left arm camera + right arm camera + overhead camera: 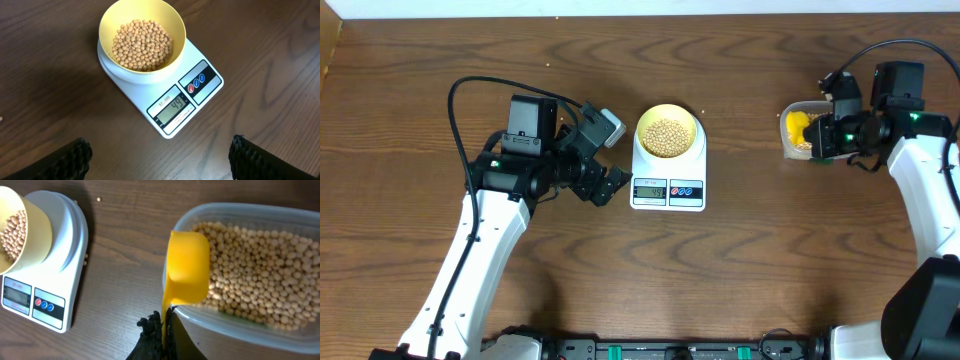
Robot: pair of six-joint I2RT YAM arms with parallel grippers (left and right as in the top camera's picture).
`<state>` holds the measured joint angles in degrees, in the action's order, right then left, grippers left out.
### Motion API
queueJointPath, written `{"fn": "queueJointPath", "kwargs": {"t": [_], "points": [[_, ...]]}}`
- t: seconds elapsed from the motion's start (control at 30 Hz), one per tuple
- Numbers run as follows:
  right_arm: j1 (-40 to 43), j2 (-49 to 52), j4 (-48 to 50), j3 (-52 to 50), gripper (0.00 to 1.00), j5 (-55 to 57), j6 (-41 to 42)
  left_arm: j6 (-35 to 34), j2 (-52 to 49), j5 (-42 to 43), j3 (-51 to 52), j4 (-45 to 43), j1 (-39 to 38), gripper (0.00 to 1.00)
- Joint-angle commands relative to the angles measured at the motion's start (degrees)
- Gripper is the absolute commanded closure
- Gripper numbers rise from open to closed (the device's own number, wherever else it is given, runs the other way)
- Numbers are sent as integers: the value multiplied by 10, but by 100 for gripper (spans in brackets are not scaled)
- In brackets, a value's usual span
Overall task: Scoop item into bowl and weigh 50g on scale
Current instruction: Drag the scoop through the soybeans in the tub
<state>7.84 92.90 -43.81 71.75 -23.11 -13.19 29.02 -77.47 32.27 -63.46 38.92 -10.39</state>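
Dark wood table [770, 260] ran edge to edge. White scale [668, 186] sat approx centre, LCD reading what looked like 49. Left gripper [608, 183] was just beside it, fingers spread wide, nothing held. Clear container [240, 325] stood far right. Pale-yellow bowl [142, 10] sat on scale w/ beans [142, 45] inside. Right gripper [161, 330] pinched yellow scoop [187, 272] by its handle, over container's rim.

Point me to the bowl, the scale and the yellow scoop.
bowl [105, 30], left wrist view, bare inner wall on the left side.
scale [173, 108], left wrist view, on its display.
scoop [188, 267], right wrist view, outside of its cup.
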Motion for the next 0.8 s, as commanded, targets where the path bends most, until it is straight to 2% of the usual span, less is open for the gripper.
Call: {"fn": "queueJointPath", "kwargs": {"t": [0.0, 0.3, 0.77], "points": [[21, 1, -13, -3, 99, -30, -8, 9, 6, 7, -5, 0, 1, 10], [63, 1, -22, -3, 99, -33, -8, 9, 6, 7, -5, 0, 1, 10], [110, 0, 3, -3, 99, -153, -8, 9, 6, 7, -5, 0, 1, 10]]}}
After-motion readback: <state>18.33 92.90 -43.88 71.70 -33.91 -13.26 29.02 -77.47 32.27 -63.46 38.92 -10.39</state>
